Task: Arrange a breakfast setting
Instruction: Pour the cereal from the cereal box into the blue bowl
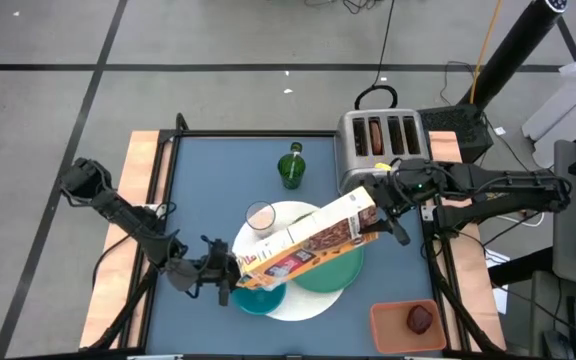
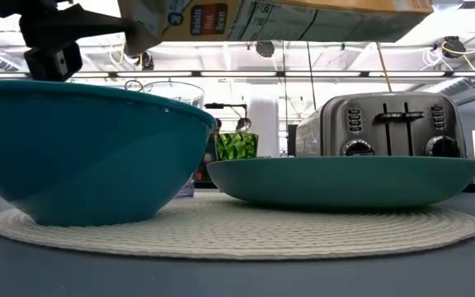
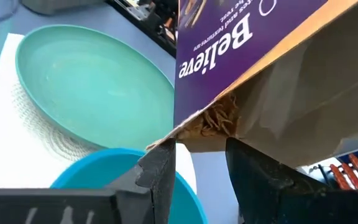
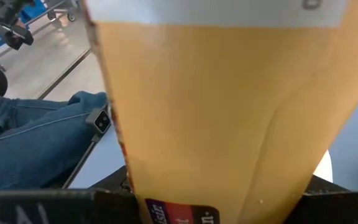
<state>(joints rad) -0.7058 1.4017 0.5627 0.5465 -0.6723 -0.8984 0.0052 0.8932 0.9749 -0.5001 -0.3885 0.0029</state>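
Over tabletop (image 1: 198, 180), right tool grips cereal box (image 1: 308, 243) above teal bowl (image 1: 261, 297).

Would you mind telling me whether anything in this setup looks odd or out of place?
Yes: the cereal box hangs tilted above the placemat, open end down over the teal bowl. The right claw holds its upper end; the left claw sits at the mouth. Nothing looks spilled.

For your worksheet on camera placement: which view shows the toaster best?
The low view: the toaster stands front-on behind the green plate, its dials and levers plain. The high view shows only its slotted top; neither wrist view clearly shows it.
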